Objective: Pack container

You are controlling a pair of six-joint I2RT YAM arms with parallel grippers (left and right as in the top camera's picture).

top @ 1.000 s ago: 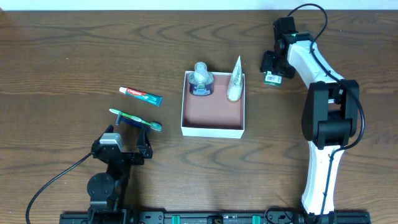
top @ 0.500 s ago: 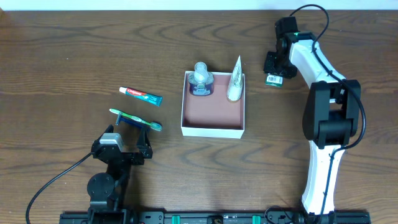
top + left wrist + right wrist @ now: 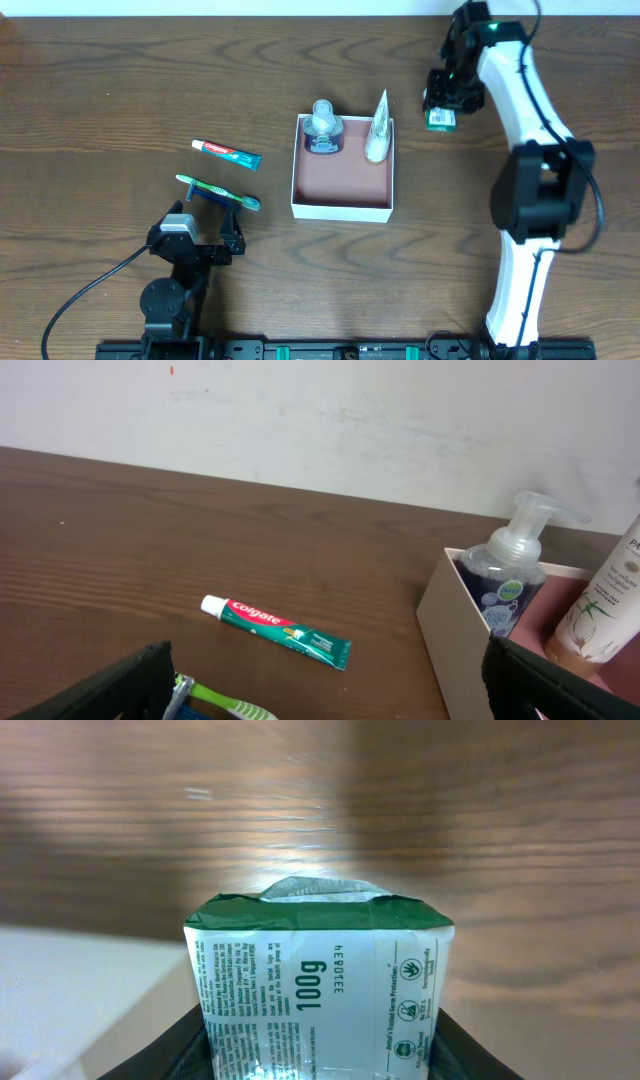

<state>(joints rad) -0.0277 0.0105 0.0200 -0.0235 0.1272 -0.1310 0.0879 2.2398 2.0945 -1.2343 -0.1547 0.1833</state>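
Right gripper grasping a green-and-white soap packet, far right of the table.
The container sits mid-table, a pump bottle and a white tube along its far wall; the left gripper is at near left, released and spread wide.

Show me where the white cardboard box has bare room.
The shallow white cardboard box has bare pink-brown floor along its near wall, from side to side. Its far edge is crowded: clear pump bottle in the left corner, white squeeze tube in the right.
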